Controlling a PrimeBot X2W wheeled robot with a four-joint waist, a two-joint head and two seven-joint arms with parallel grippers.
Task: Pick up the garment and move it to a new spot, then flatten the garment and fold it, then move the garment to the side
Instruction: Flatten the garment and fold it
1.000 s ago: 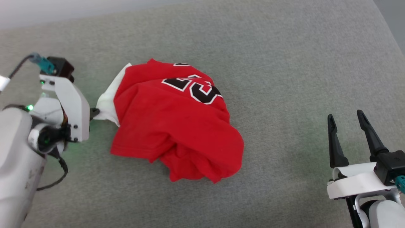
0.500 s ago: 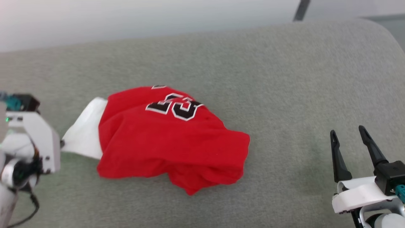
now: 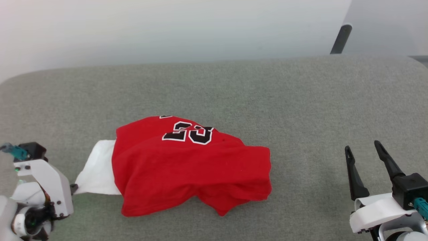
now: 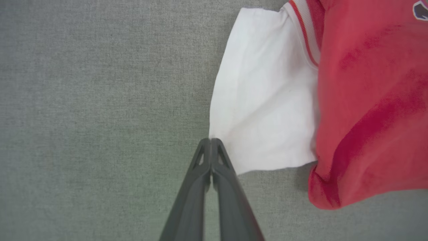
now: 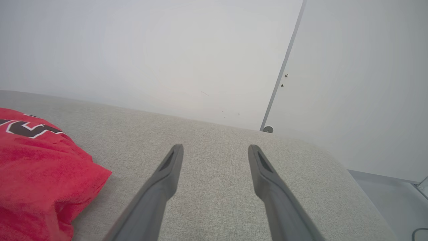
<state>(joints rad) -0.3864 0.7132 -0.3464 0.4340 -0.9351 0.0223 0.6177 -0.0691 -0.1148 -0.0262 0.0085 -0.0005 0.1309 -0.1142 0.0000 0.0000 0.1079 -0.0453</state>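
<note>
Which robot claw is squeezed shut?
The left gripper, pinching the white sleeve corner of the red jersey T-shirt. The right gripper stands open, fingers apart.

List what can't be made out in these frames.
- Head view: the garment buries its second sleeve and hem under its own red folds.
- Head view: chest print is creased, and any lettering beyond the number is folded away.
- Head view: left tool has its fingers mostly behind its white mount.
- Right wrist view: garment is cut off by the left edge.

Left tool [image 4: 211,140] pinched shut; right tool [image 5: 215,148] spread wide.
</note>
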